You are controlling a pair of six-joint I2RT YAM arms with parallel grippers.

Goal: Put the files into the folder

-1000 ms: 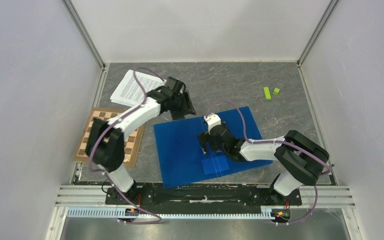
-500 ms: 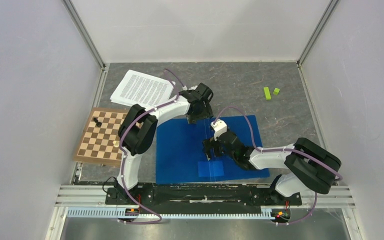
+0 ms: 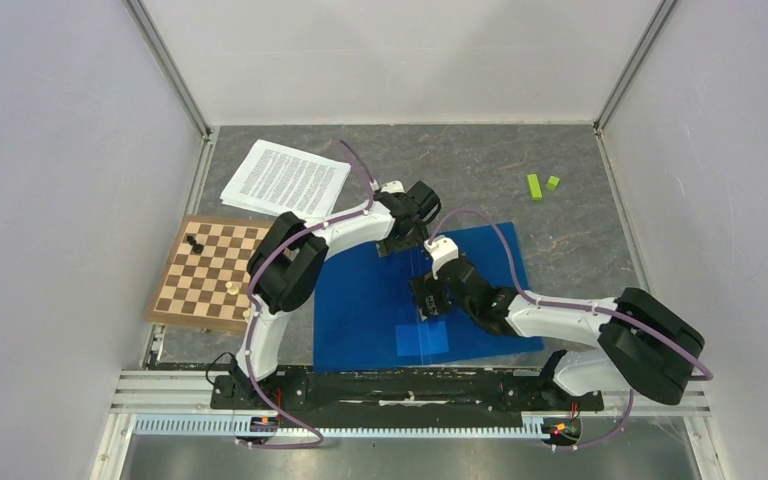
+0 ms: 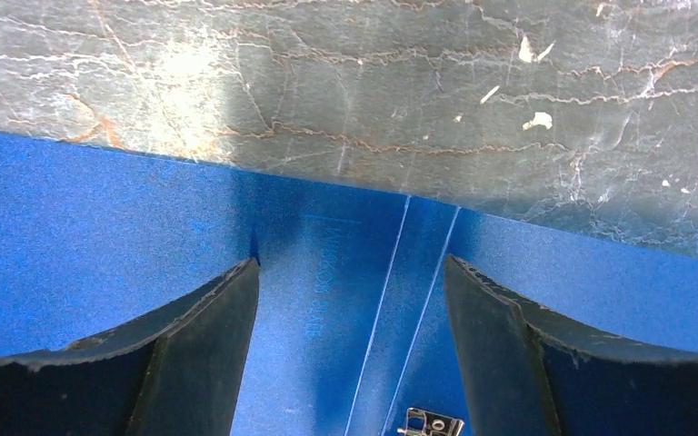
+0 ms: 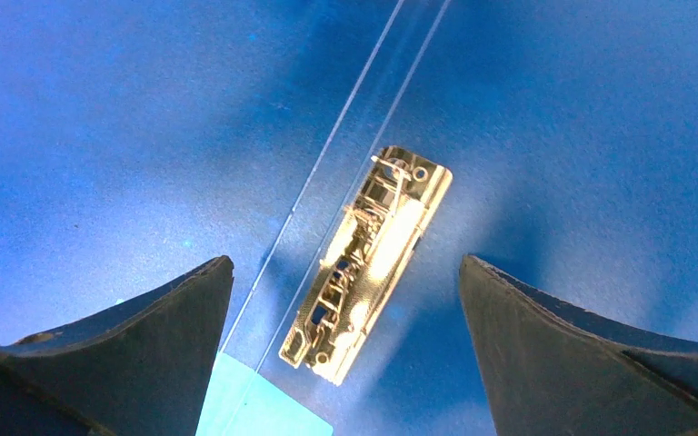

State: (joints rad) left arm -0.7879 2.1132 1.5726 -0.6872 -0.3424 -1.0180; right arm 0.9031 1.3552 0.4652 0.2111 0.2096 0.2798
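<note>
The worktop [image 3: 480, 165] is a grey marbled slab boxed in by plain pale walls [image 3: 60, 200] on 3 sides, with a metal rail [image 3: 160, 385] along its near edge where both arms are bolted. The folder [image 3: 360, 300] lies flat and open on the near middle of the worktop, inside face up, its metal clip [image 5: 368, 268] showing on the spine strip. The left tool [image 3: 398, 238] reaches over the folder's far edge. In the left wrist view its 2 fingers [image 4: 209, 345] stand wide apart above the blue sheet, with the spine creases running between them and nothing gripped. Whether the fingertips touch the plastic cannot be told. The right tool [image 3: 428, 303] hangs over the middle of the folder with its jaws also spread wide and empty, and the clip lies below and between its fingers [image 5: 127, 354]. A paler blue rectangle [image 3: 422, 338] shows on the folder just nearer than that tool. The files [image 3: 285, 180] lie as a loose stack in the far left corner, well apart from the folder, with the left arm passing just beside them. A chessboard [image 3: 210, 285] sits at the left edge carrying a few pieces, its right side partly hidden by the left arm. 2 green blocks [image 3: 534, 186] lie far right.
</note>
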